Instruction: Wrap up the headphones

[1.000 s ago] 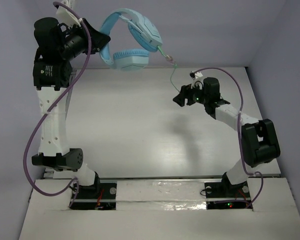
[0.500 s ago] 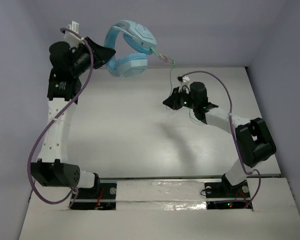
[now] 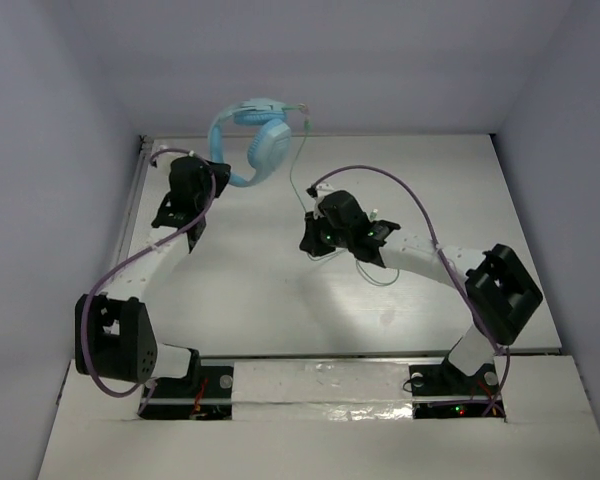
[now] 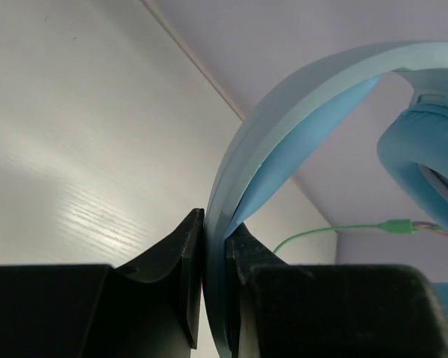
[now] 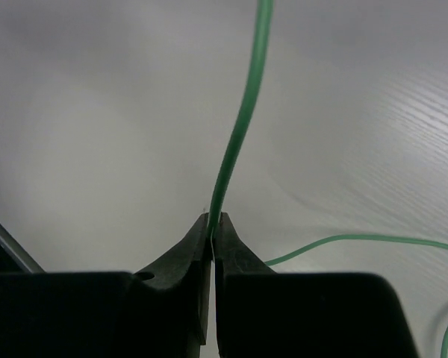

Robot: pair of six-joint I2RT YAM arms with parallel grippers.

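Note:
The light blue headphones (image 3: 255, 140) hang in the air at the back left of the table. My left gripper (image 3: 221, 172) is shut on their headband (image 4: 284, 119), pinched between the fingers (image 4: 215, 224). One padded cup (image 4: 425, 156) shows at the right of the left wrist view. The thin green cable (image 3: 294, 170) drops from the cups to my right gripper (image 3: 308, 236), near the table's middle. In the right wrist view that gripper (image 5: 212, 224) is shut on the cable (image 5: 243, 119), which rises straight out of the fingertips. More cable (image 5: 358, 240) lies slack on the table behind.
White table (image 3: 240, 290) with grey walls on three sides. Thick purple arm cables (image 3: 380, 180) loop over both arms. A slack loop of green cable (image 3: 380, 272) lies under the right forearm. The left arm's elbow (image 3: 110, 335) sits low at the near left.
The left arm has swung down and toward the table, lowering the headphones. The right gripper has moved left toward the middle and closed on the green cable.

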